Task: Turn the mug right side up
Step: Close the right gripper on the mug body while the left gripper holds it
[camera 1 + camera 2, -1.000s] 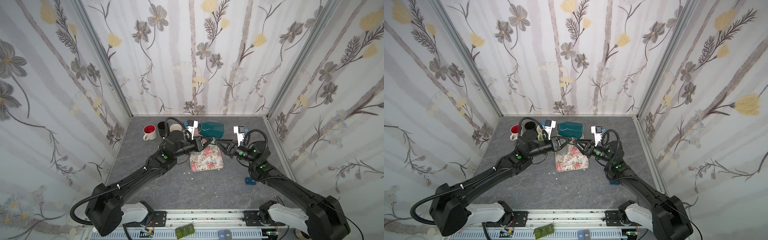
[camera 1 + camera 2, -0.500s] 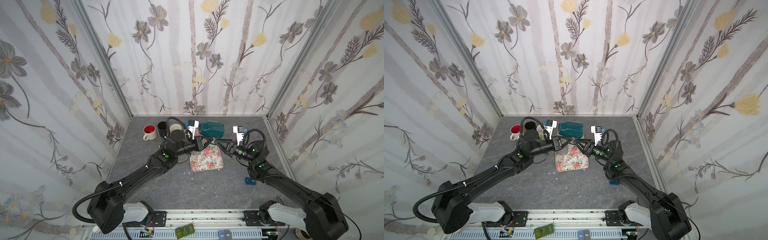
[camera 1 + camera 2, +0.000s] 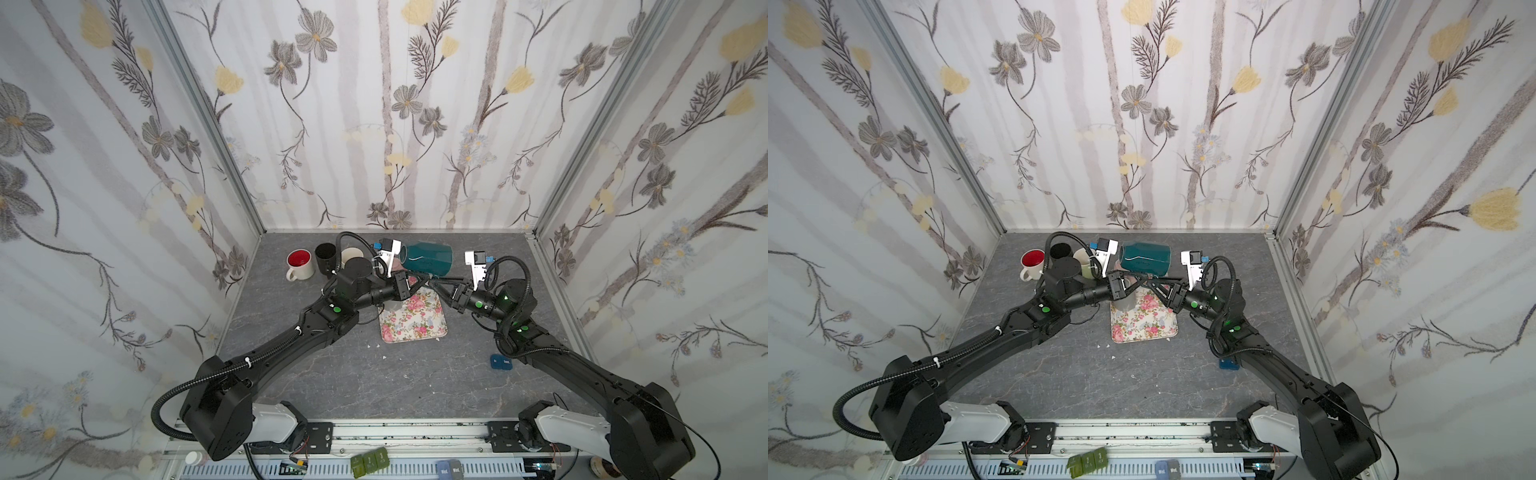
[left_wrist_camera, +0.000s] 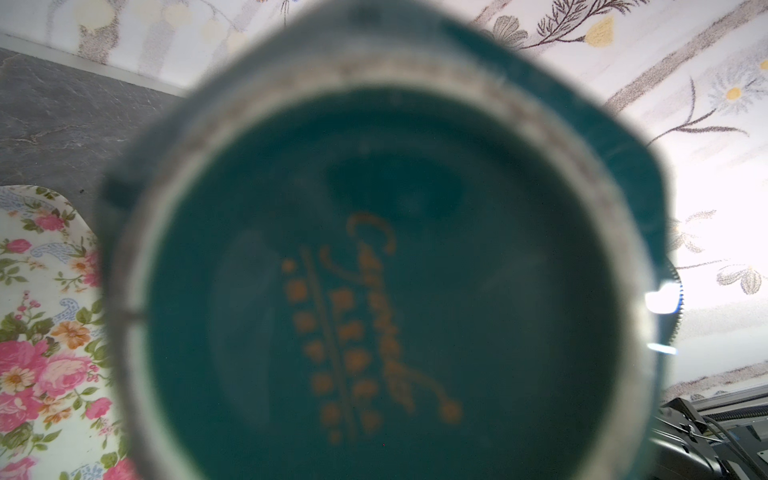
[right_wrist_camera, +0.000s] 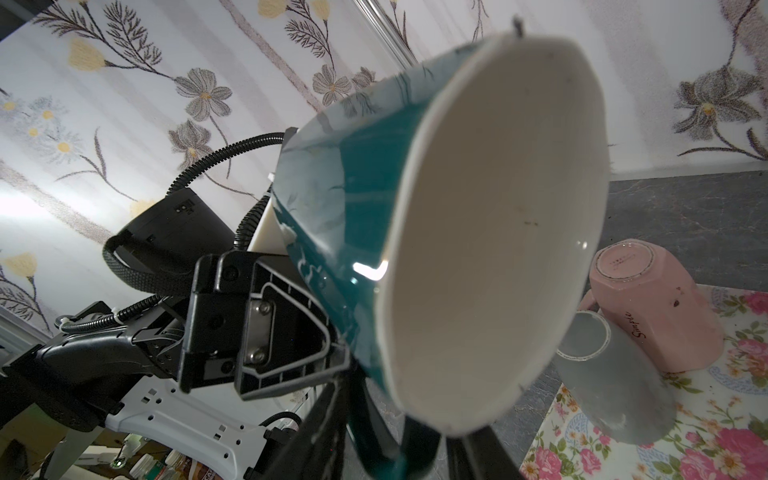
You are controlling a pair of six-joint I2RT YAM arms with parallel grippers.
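Left hand tight on sideways teal mug, as before; right hand nearer, grip unclear.

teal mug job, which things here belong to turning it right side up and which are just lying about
In the job: teal mug, left hand holding it, right hand at its handle.
Lying about: pink mug and grey mug on the floral tray, white mug, black mug, cream mug, small blue block.

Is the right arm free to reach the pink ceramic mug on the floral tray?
Probably not yet: the right gripper is at the handle of the raised teal ceramic mug, which partly blocks its way to the pink ceramic mug.
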